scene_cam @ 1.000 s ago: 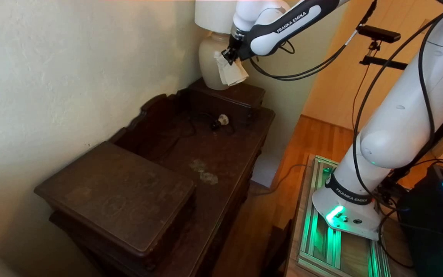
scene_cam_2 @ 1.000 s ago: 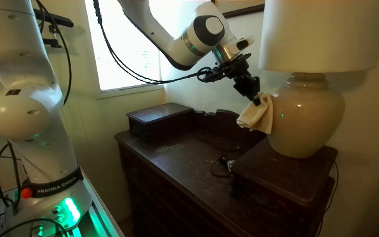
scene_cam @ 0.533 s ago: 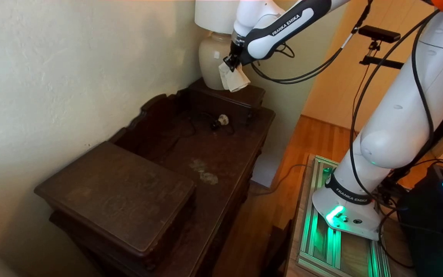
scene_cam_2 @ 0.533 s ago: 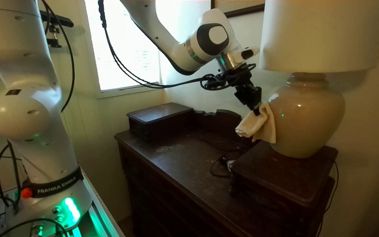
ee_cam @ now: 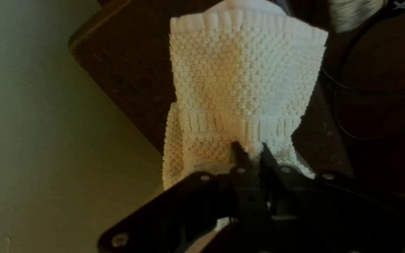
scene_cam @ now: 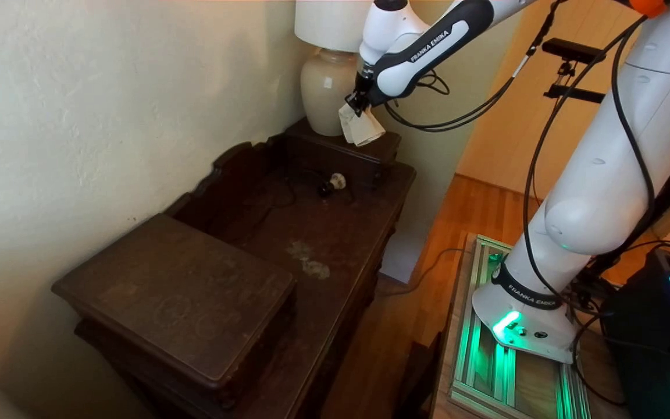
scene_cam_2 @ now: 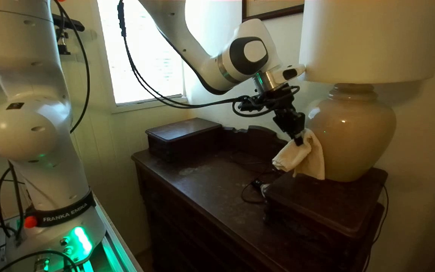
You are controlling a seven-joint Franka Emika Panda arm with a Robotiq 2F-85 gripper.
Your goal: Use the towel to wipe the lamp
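End effector [ee_cam: 250, 145], one, clamped on one towel [ee_cam: 246, 73] beside one table lamp [scene_cam_2: 355, 121], contact unclear; two boxes [scene_cam_2: 181, 138] on one tabletop [scene_cam_2: 210, 185].

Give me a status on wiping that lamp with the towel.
Done: the towel is picked up and pinched in the hand.
Under way: in both exterior views it overlaps the lower part of the lamp's base, though firm contact can't be confirmed.
Left: probably the rest of the base, which the towel leaves uncovered; no picture shows which parts are wiped.
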